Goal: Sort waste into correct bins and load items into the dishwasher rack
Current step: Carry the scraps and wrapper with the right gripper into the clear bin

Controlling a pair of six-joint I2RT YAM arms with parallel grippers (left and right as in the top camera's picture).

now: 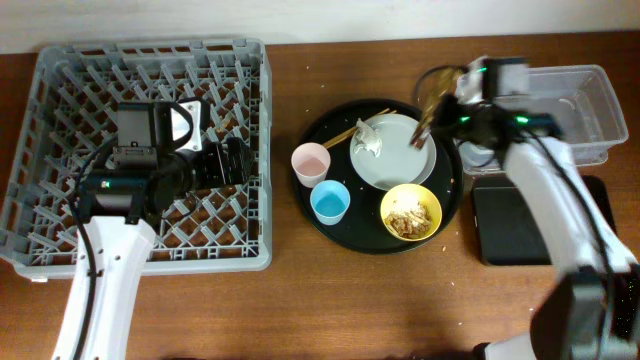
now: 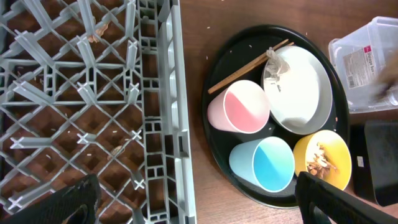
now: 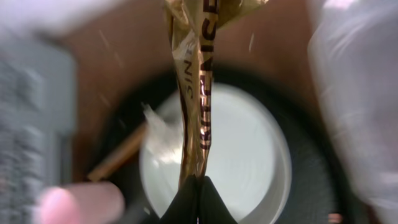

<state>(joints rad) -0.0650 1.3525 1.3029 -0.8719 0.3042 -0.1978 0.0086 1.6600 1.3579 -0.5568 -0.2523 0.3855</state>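
**Gold-brown wrapper in right claw, bins on its outer side**

Right claw (image 3: 199, 202): fingertips closed to a point, pinching one end of the wrapper (image 3: 200, 93). The wrapper's long axis runs straight out from the tips. In the overhead view it slants a little, lying roughly near-to-far.

Below it is the plate (image 3: 249, 155), with the napkin (image 1: 368, 140) on the plate's left part. The wrapper looks clear of the plate, but contact can't be confirmed from the blurred wrist view.

Key relation: the clear tub (image 1: 600, 78) sits just beside the claw on the robot's right. The black tray bin (image 1: 520, 225) is also right, but nearer the robot. My read is a short sideways carry either way, with the strip kept lengthwise to the tub so it drops inside the rim. I can't tell which bin takes wrappers.

Left claw (image 2: 202, 202): fingers wide apart, empty, over the rack (image 1: 60, 80), well apart from both bins. The right arm is clearly the nearer one.
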